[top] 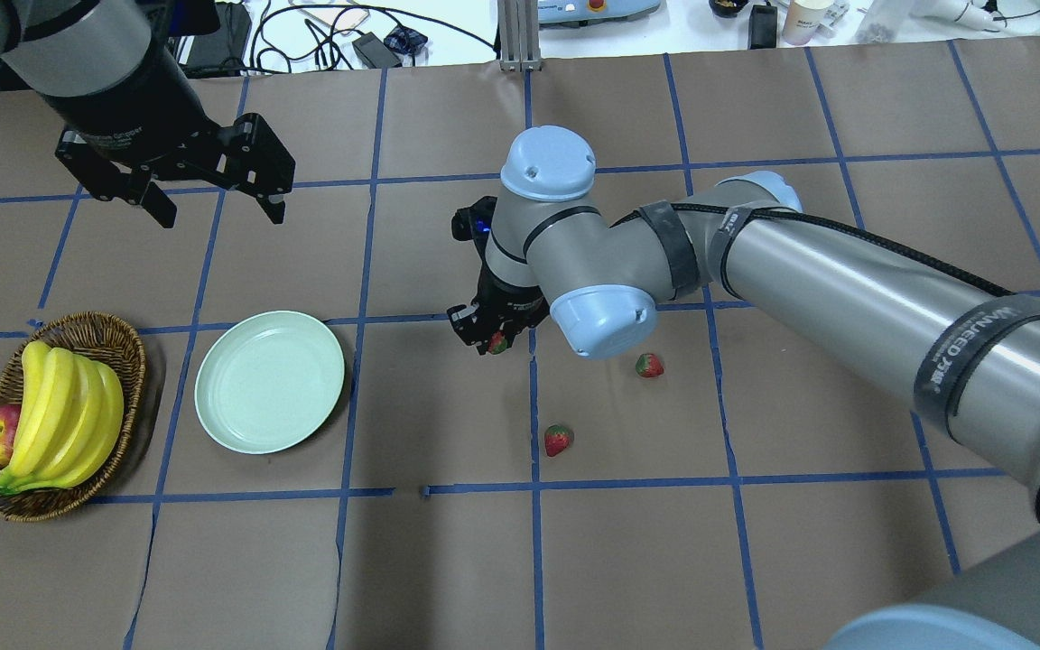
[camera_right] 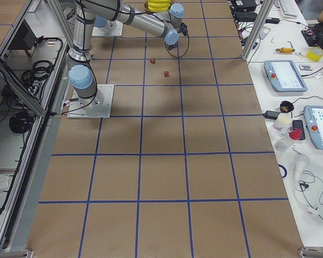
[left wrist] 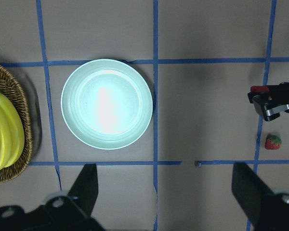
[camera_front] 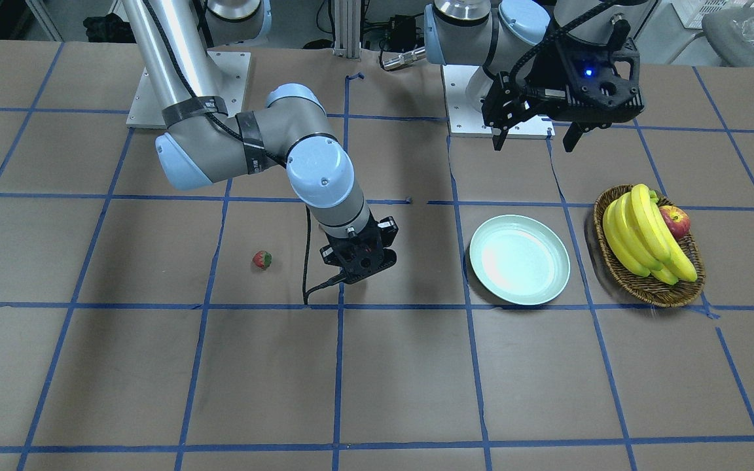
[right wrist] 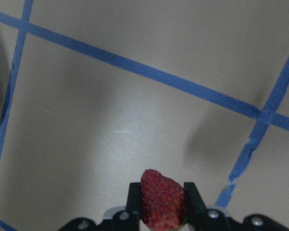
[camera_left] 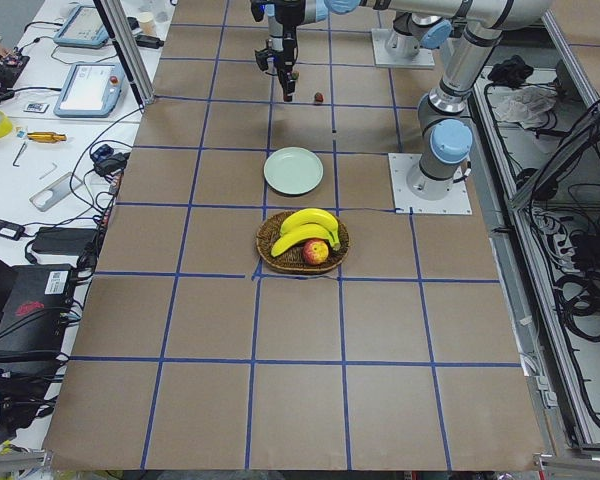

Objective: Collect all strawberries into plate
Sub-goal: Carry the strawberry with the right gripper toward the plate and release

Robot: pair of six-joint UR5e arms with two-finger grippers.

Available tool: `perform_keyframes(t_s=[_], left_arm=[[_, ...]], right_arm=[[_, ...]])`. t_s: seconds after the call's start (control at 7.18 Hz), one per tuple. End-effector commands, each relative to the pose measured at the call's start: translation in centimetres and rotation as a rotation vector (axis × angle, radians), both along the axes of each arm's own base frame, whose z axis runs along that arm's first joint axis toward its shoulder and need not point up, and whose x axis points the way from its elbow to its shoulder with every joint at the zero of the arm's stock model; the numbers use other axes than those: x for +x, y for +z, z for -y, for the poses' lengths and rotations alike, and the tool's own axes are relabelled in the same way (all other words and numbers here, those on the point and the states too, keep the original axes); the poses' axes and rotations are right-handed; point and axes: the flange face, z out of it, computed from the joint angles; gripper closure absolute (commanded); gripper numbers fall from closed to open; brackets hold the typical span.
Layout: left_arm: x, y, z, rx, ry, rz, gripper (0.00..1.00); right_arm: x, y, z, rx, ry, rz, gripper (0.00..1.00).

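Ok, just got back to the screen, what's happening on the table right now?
The right gripper is shut on one strawberry, some way from the plate, which is empty. Two other strawberries lie on the table. The left gripper hangs open above the table, holding nothing.

1. The bench [top: 448,578] is covered in brown paper, ruled into squares by blue tape [top: 539,560].
2. A mint-green plate [top: 269,382] lies near a wicker basket [top: 87,322].
3. One strawberry [top: 558,440] lies beside a tape line; a second strawberry [top: 649,365] lies near it.
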Motion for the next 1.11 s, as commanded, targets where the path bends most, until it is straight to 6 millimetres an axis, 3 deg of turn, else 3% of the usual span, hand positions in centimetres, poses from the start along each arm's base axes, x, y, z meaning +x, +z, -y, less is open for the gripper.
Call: perform_keyframes(t_s=[0.0, 0.14, 0.28, 0.42, 0.56, 0.7, 0.84, 0.98], left_arm=[[0.0, 0.0, 0.0, -0.001, -0.001, 0.0, 0.0], [0.0, 0.1, 0.0, -0.003, 0.001, 0.0, 0.0], [0.0, 0.1, 0.0, -0.004, -0.001, 0.0, 0.0], [0.0, 0.1, 0.0, -0.003, -0.001, 0.0, 0.0], [-0.1, 0.1, 0.0, -0.003, -0.001, -0.002, 0.0], [0.0, 0.0, 0.0, -0.001, -0.001, -0.002, 0.0], [0.0, 0.1, 0.0, -0.003, -0.001, 0.0, 0.0], [-0.1, -0.1, 0.1, -0.001, -0.002, 0.0, 0.0]], right_arm=[[2.5, -2.2, -1.5, 0.023, 0.024, -0.005, 1.0], [2.6, -2.1, -1.6, 0.019, 0.024, -0.008, 0.95], [2.5, -2.5, -1.7, 0.023, 0.024, -0.015, 0.35], [2.3, -2.7, -2.0, 0.03, 0.023, -0.02, 0.25], [2.2, -3.0, -2.2, 0.04, 0.008, -0.027, 0.07], [2.2, -1.9, -2.0, 0.027, -0.021, -0.026, 0.0], [1.1, 1.2, -1.3, -0.025, -0.046, -0.036, 0.0], [-0.4, 2.7, -0.6, -0.035, -0.146, -0.053, 0.0]])
